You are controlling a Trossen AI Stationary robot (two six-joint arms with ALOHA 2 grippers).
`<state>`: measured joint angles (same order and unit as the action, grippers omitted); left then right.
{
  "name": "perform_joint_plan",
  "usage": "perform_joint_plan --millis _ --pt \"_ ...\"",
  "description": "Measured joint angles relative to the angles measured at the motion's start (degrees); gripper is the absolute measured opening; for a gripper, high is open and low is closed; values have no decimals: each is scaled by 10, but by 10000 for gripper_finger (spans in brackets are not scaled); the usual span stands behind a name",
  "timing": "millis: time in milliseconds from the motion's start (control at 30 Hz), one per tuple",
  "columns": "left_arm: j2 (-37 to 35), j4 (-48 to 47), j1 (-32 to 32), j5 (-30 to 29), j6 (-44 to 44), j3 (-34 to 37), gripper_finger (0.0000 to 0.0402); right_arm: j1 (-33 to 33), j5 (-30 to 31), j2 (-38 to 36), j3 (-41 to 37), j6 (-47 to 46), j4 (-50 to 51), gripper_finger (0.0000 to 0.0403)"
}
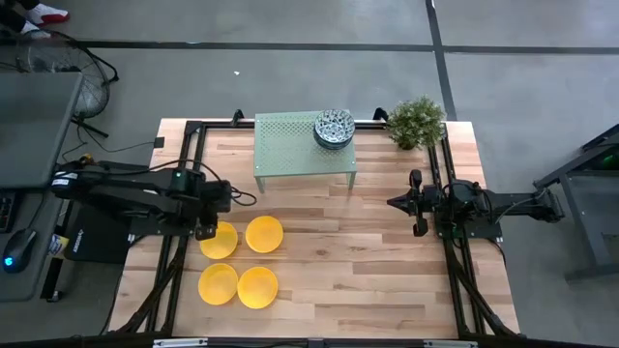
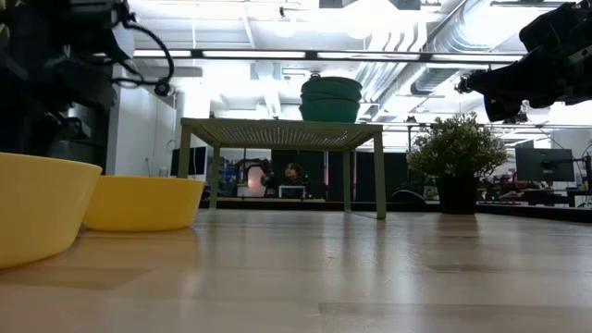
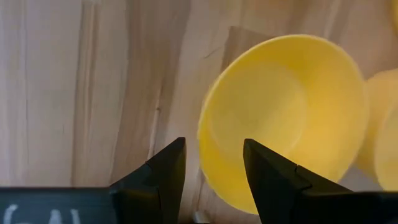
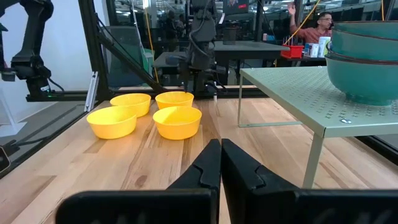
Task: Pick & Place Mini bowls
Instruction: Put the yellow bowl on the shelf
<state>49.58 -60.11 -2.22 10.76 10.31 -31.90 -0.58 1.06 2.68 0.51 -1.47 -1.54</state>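
The left gripper (image 3: 213, 163) hangs above the table (image 1: 387, 280) with its fingers spread and nothing between them, right at the near rim of a yellow bowl (image 3: 283, 118), over the edge of the one at the back left of the group (image 1: 220, 240). Three more yellow bowls lie close by: (image 1: 264, 234), (image 1: 219, 283) and (image 1: 257, 287), all four in a loose square on the wood. The patterned bowls (image 1: 334, 129) sit stacked on the rack (image 1: 290, 145); there look to be three in the stack. The right gripper (image 4: 221, 163) waits, fingers pressed together, empty, over the table's right side near the plant (image 1: 417, 122).
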Motion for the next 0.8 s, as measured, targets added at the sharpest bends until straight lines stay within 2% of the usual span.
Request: perform_joint_plan --millis 233,500,633,800 --pt "50 6 0 -21 48 0 159 0 0 0 0 0 0 0" --pt "89 8 0 -27 52 0 153 0 0 0 0 0 0 0" --pt "102 13 0 -27 52 0 128 0 0 0 0 0 0 0" --pt "104 22 0 -27 52 0 76 0 0 0 0 0 0 0"
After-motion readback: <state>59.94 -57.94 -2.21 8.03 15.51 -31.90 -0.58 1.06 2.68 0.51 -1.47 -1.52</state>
